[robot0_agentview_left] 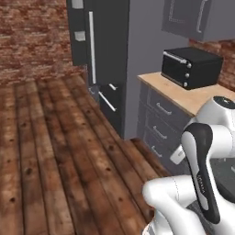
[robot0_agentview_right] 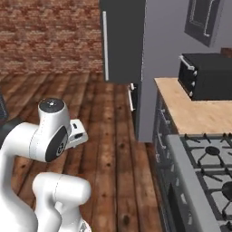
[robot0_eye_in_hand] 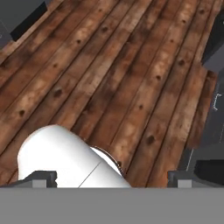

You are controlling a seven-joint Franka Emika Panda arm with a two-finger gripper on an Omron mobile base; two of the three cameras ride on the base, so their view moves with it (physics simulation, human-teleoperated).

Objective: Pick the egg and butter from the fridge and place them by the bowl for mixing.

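Note:
The fridge [robot0_agentview_left: 108, 50] is tall and dark grey, with long silver bar handles and its doors open; it stands ahead at the end of the cabinet run, and the right base view shows the fridge [robot0_agentview_right: 123, 41] from the other side. The egg, the butter and the bowl are out of view. My arm is folded low over the base, away from the fridge. In the hand view my gripper [robot0_eye_in_hand: 113, 177] points down at the wooden floor [robot0_eye_in_hand: 131, 78]. It is open, with its two dark fingertips [robot0_eye_in_hand: 41, 177] far apart and nothing between them.
A black toaster oven [robot0_agentview_left: 190, 66] sits on the wooden counter [robot0_agentview_left: 183, 96] right of the fridge, above grey drawers [robot0_agentview_left: 158, 124]. A gas stove [robot0_agentview_right: 208, 167] lies nearer on the right. Grey wall cabinets [robot0_agentview_left: 197, 18] hang above. Open plank floor [robot0_agentview_left: 50, 151] stretches left toward the brick wall [robot0_agentview_left: 32, 36].

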